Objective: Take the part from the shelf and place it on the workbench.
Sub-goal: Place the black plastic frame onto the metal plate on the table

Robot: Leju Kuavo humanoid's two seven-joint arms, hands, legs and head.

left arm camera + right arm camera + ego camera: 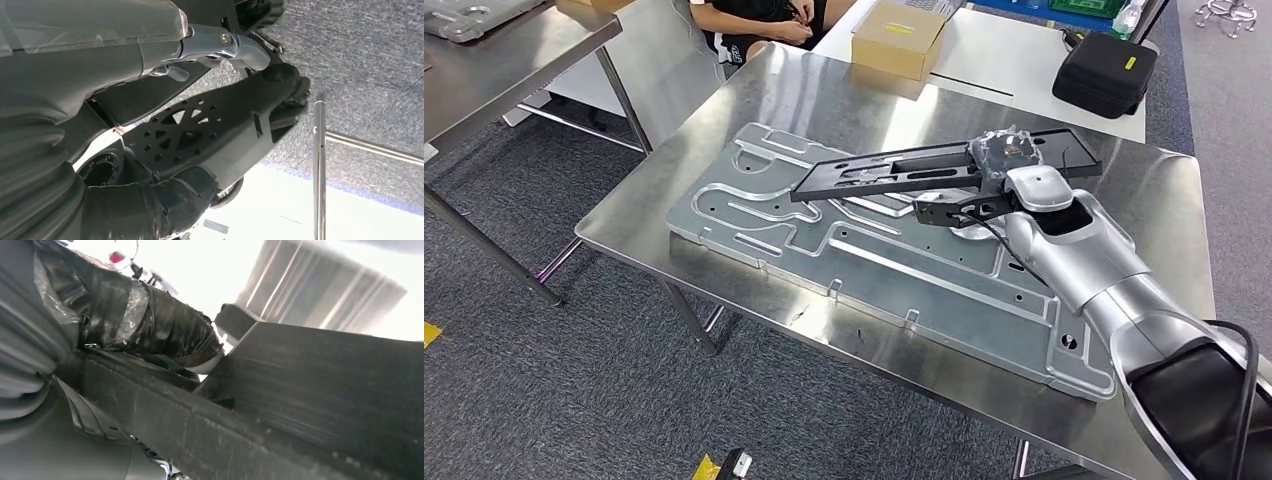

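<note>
1. Overhead, the head view shows the right robot hand (1009, 165) at centre right of the frame, clasped on the near edge of a long flat black slotted panel part (904, 168), with the silver arm running down to the lower right corner.
2. That part is held level just above a large grey machined metal plate with raised channels (874, 265), which lies flat on the shiny steel surface (824, 95); whether the part touches the plate cannot be told.
3. Up close, the right wrist view shows what the head view cannot: a thick thumb wrapped in glossy black tape (160, 327) pressed down on the part's dark ribbed edge (325, 385), so this robot hand is pinching the part.
4. The left wrist view shows the left robot hand (150, 205) with a dark taped finger curled inward; whether it holds anything cannot be told. Behind it are grey carpet (370, 60) and a thin steel table leg (319, 170).
5. The part looks matte black, long and narrow, with rectangular cut-outs along its length and a wider plain end toward the upper right.
6. Beyond the steel surface, at the top of the head view, a brown cardboard box (899, 38) and a black zipped case (1104, 72) sit on a white table (1014, 60), and a seated person (759, 25) is at the top edge.
</note>
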